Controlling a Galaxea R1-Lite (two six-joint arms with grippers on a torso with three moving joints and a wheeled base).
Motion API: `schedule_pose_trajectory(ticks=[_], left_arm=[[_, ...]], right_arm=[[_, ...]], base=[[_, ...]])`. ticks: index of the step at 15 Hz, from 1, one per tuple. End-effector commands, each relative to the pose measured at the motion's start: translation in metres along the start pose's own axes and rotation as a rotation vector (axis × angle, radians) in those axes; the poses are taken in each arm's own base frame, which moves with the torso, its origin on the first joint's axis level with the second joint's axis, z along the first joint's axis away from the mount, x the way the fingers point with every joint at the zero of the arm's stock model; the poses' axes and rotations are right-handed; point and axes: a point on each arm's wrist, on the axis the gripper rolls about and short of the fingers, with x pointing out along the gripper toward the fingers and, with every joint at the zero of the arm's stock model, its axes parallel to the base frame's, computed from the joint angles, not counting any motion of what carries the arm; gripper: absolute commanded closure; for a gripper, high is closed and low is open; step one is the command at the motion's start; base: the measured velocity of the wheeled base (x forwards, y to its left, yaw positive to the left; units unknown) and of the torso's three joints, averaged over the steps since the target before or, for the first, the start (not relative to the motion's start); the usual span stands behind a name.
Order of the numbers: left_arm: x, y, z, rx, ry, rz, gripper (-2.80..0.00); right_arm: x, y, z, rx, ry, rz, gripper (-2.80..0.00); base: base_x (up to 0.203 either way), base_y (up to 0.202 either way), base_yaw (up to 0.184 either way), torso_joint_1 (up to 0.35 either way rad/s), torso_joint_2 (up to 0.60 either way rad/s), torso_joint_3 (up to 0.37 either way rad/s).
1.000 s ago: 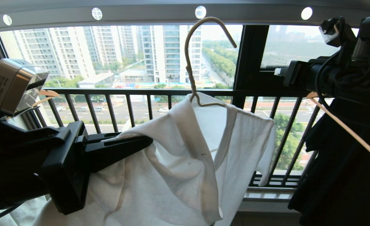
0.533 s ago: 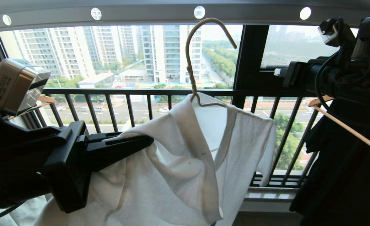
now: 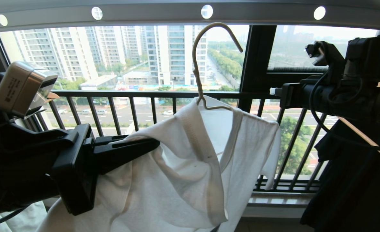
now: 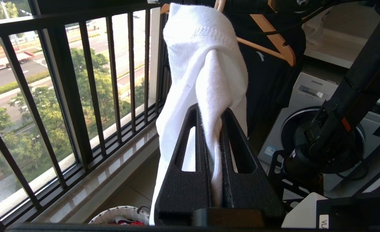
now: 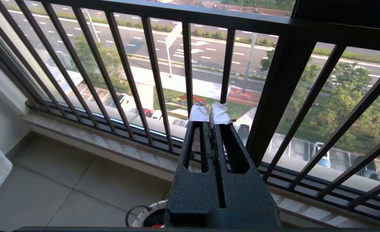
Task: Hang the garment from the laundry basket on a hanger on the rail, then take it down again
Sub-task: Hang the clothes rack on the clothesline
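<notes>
The white garment (image 3: 190,167) hangs on the thin beige hanger (image 3: 194,64), whose neck rises out of the collar. The hook's top reaches the lower edge of the grey holed rail (image 3: 151,14); I cannot tell whether it rests on it. My left gripper (image 3: 156,145) comes in from the left and is shut on a fold of the garment's shoulder; cloth is pinched between its fingers (image 4: 210,111). My right gripper (image 3: 273,91) is held to the right of the garment, apart from it, shut and empty, its taped tips (image 5: 210,112) towards the window bars. The laundry basket (image 4: 119,214) stands on the floor below.
A black barred window railing (image 3: 144,95) and a thick dark window post (image 3: 256,58) stand just behind the garment. Dark clothing on wooden hangers (image 3: 364,138) hangs at the right. A washing machine (image 4: 306,106) stands behind. A red garment (image 4: 125,222) lies in the basket.
My right arm has dropped lower and shifted left towards the garment. The hanger's hook sits slightly lower under the rail. The left gripper keeps its hold and has not moved.
</notes>
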Motion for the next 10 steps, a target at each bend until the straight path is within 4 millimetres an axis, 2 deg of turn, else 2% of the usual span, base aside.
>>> schedule_pose_trajectory(ticks=[1, 7, 10], left_arm=[[-0.001, 0.0, 0.0, 0.0, -0.004, 0.004, 0.0], [-0.007, 0.001, -0.001, 0.0, -0.03, 0.134, 0.0], [-0.029, -0.011, -0.004, 0.015, -0.063, 0.156, 0.0]], right_arm=[[0.0, 0.006, -0.003, -0.004, 0.011, 0.017, 0.0], [0.003, 0.012, -0.004, -0.009, 0.015, 0.035, 0.0], [0.003, 0.012, -0.005, -0.009, 0.016, 0.032, 0.0]], base=[[0.0, 0.0, 0.0, 0.0, 0.0, 0.0], [0.0, 0.0, 0.0, 0.0, 0.0, 0.0], [0.0, 0.0, 0.0, 0.0, 0.0, 0.0]])
